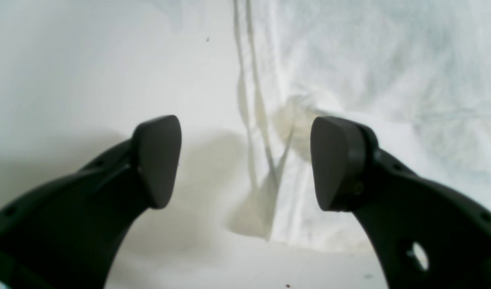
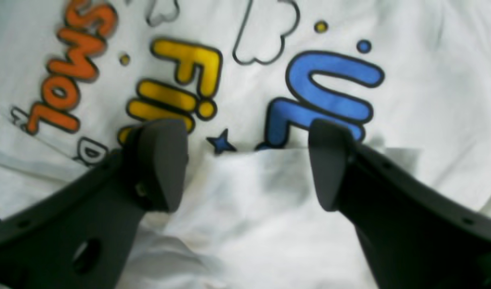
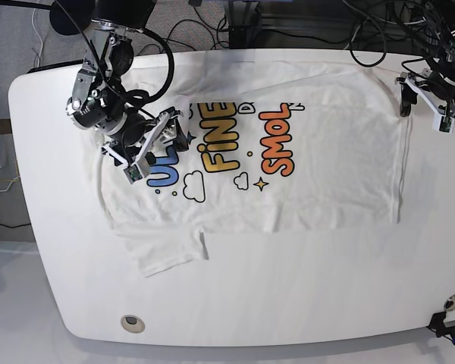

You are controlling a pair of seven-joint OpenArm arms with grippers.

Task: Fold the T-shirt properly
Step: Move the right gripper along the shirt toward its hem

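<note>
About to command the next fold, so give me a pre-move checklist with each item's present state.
1. Left end effector open, holding nothing: ok.
2. Right end effector open: ok.
3. Left end effector at the hem edge of the large white printed cotton T-shirt: ok; the wrist view shows the edge between its fingers.
4. Right end effector over a folded flap beside the blue letters: ok.
5. Shirt flat: not ok; one sleeve lies spread, and the top edge is folded over the print.
6. Fabric between the right end effector's fingers: cannot tell.

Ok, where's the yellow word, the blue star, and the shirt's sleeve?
yellow word (image 3: 220,139), base view, middle of FINE.
blue star (image 2: 221,141), right wrist view, star's centre.
sleeve (image 3: 167,254), base view, flat near sleeve.
</note>
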